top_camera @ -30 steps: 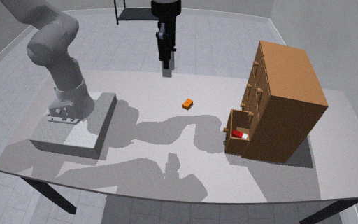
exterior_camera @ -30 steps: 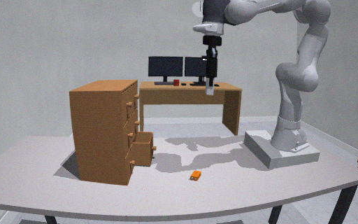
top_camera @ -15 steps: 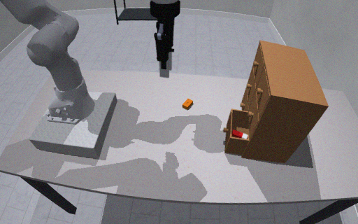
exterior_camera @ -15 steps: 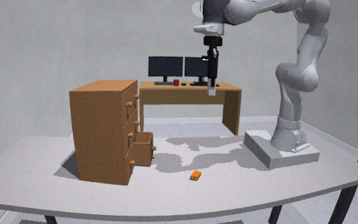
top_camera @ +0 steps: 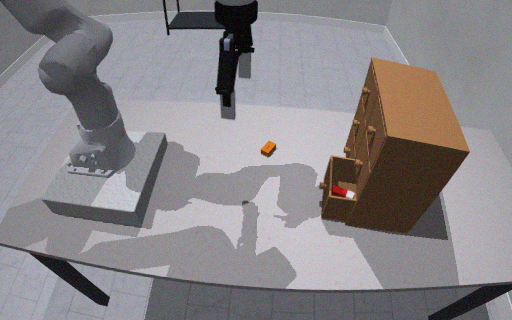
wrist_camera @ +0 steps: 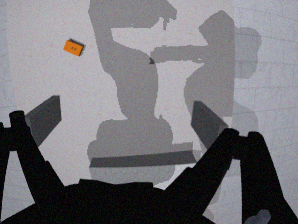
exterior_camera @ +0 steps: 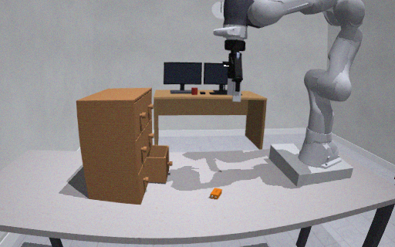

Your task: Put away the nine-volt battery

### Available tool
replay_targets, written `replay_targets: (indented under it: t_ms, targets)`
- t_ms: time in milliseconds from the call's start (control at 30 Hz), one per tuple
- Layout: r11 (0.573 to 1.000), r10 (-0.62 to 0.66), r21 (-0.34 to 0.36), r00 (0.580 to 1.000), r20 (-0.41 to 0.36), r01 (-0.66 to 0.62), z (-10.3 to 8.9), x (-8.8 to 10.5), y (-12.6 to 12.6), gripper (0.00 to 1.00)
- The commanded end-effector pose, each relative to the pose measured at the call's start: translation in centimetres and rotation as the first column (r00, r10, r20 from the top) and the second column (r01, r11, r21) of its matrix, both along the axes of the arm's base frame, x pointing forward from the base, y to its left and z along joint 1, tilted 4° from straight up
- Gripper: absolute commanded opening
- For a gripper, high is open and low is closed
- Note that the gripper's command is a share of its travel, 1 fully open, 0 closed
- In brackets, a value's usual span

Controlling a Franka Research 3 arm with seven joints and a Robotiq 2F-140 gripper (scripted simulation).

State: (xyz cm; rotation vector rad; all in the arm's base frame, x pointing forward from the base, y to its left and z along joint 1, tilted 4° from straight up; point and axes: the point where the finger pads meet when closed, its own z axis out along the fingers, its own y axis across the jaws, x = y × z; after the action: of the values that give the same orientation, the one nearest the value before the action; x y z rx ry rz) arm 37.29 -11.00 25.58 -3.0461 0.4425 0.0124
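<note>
Orange nine-volt battery (top_camera: 268, 148) (exterior_camera: 216, 193) (wrist_camera: 74, 47) lies on the desk (top_camera: 212, 117) (exterior_camera: 194, 216) (wrist_camera: 35, 75), upper left in the wrist view, the gripper (top_camera: 236, 92) (exterior_camera: 234, 94) (wrist_camera: 125, 110) spread wide above.

The chest (top_camera: 427, 105) (exterior_camera: 111, 147) looks like matt, fine-grained wood; the tabletop (top_camera: 322, 260) (exterior_camera: 94, 216) (wrist_camera: 30, 75) looks smooth and matt.

the seven-joint franka arm (top_camera: 74, 60) (exterior_camera: 335, 58) wears smooth pale grey, rounded shells, with a darker charcoal section near the wrist. its light flange has a protruding, tapered piece. the robotiq gripper (top_camera: 234, 93) (exterior_camera: 234, 90) (wrist_camera: 125, 110) is mostly black, with angular linkages, rounded pivots and flat grey finger pads (top_camera: 228, 111) (exterior_camera: 237, 96).
</note>
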Motion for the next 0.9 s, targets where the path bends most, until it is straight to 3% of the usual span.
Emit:
replay_targets:
  t_ms: [0,433,600,800,867]
  targets:
    - [1.0,0.0,0.0,1.0,0.0,0.0,0.0,0.0,0.0,1.0]
    - [1.0,0.0,0.0,1.0,0.0,0.0,0.0,0.8,-0.1,1.0]
    - [1.0,0.001,0.001,1.0,0.0,-0.001,0.0,3.5,-0.4,1.0]
    - [1.0,0.003,0.002,1.0,-0.001,-0.003,-0.1,8.6,-1.1,1.0]
    - [1.0,0.003,0.002,1.0,-0.001,-0.003,-0.1,8.6,-1.1,1.0]
